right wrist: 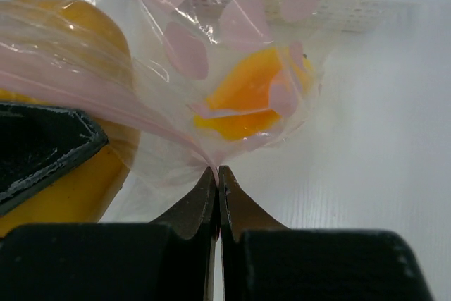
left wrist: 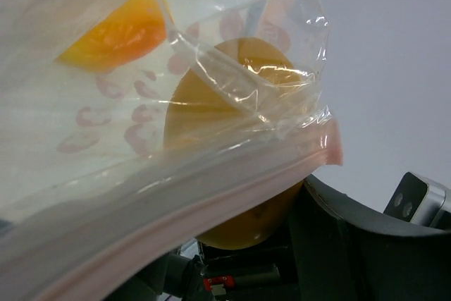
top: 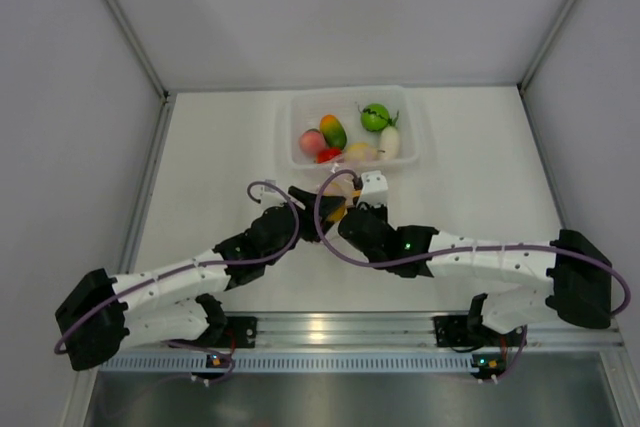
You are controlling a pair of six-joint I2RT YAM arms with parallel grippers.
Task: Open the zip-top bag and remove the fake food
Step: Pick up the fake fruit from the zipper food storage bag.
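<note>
White tabletop [top: 200,197], grey walls [top: 60,97]. Right gripper [right wrist: 217,174] is pressed together on the pink zip strip [right wrist: 141,121] of the zip-top bag [right wrist: 211,47]. Left gripper [top: 303,209] sits just beside it; it is part open, holding a yellow piece. Orange piece of fake food shows through the plastic ahead of the fingertips. Clear tub [top: 287,147] beyond holds more pieces [top: 375,117].

Tub [top: 292,137] at back of table [top: 210,177], food [top: 333,131] inside — bag [right wrist: 176,54] just in front of tub, mid-table, one more piece inside it, another held by left gripper at its mouth.
</note>
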